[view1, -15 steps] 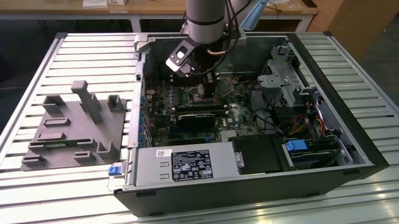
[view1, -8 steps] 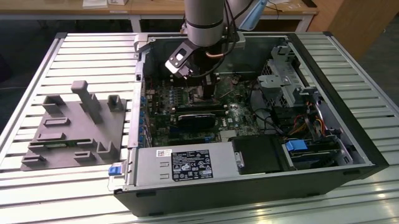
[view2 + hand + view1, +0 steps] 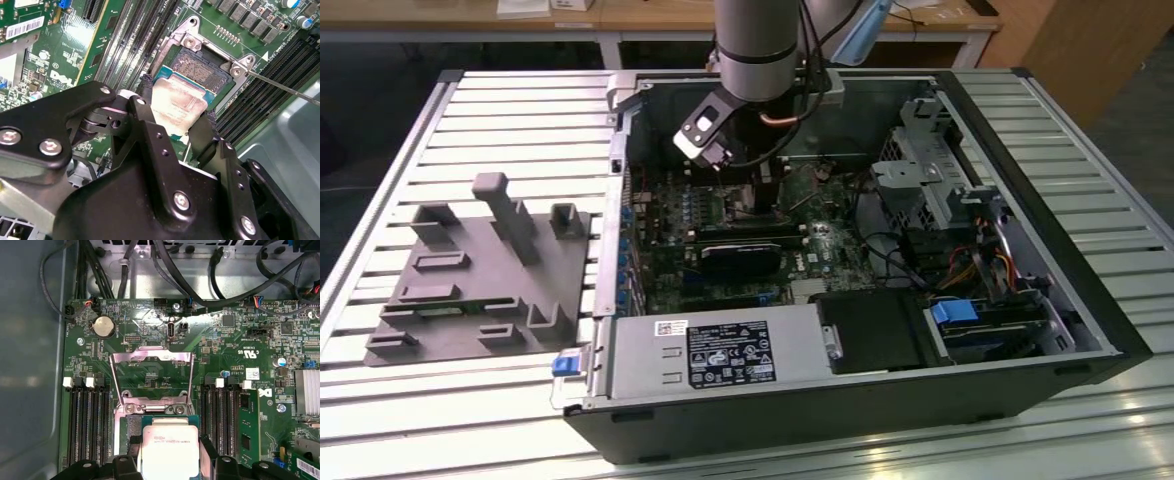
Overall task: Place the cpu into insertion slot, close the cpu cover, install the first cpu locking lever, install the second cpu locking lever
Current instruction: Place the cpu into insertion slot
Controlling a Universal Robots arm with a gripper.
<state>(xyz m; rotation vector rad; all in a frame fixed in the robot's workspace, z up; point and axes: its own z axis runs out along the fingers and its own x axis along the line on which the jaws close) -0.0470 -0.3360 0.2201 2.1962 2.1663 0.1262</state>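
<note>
My gripper (image 3: 177,107) is shut on the cpu (image 3: 175,100), a flat square chip with a silver-grey top on a green edge, gripped at two opposite sides. It hovers just over the near part of the insertion slot (image 3: 206,67), whose dark centre in a silvery frame stays partly uncovered. In the first wrist view the cpu (image 3: 167,442) sits between the black fingertips (image 3: 131,444), and the cpu cover (image 3: 150,356) stands swung open behind the socket. A thin locking lever (image 3: 280,87) sticks out from the socket corner. In the exterior view the gripper (image 3: 750,188) reaches down inside the open computer case (image 3: 1107,330).
Long black memory slots (image 3: 87,425) flank the socket on both sides. A green circuit card stands on the board near the arm. Cables (image 3: 200,295) run along the case wall. A grey fixture (image 3: 480,270) rests on the slatted table outside the case.
</note>
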